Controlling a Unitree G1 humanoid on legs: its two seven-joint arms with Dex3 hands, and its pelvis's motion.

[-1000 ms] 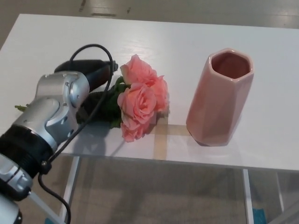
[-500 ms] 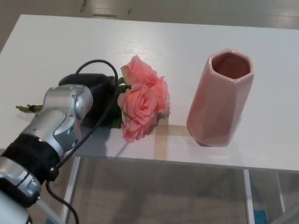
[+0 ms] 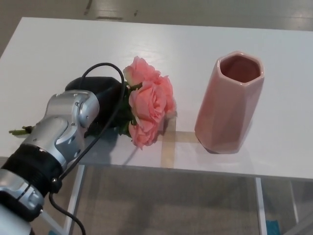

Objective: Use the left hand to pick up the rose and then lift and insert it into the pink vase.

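On the white table (image 3: 58, 49), toward its near edge, the rose (image 3: 149, 100) lies as a small bunch of salmon-pink blooms with green leaves at their base, the flower heads pointing toward the vase (image 3: 230, 103) but well short of it, with bare tabletop between them. Its stem runs away to the left under the robot's arm, and a short green end (image 3: 18, 130) shows past the arm near the table's left edge. Just left of the blooms sits the black left hand (image 3: 100, 95), pressed in against the leaves where the stem meets the flowers; the silver wrist and a looping black cable (image 3: 110, 105) cover most of it, so I cannot tell how far its fingers are closed or whether they have hold of the stem. From the lower left corner the arm (image 3: 56, 132) reaches up across the table's front edge, silver at the wrist and black-banded lower down. To the right the vase stands upright on the table, a pink faceted piece with its mouth open and its inside dark and hollow as far as can be seen. A pale strip of tape (image 3: 168, 147) runs on the tabletop from the front edge up between the blooms and the vase's foot. Beneath the table's edge a grey floor (image 3: 171, 200) and a white table leg (image 3: 259, 205) show
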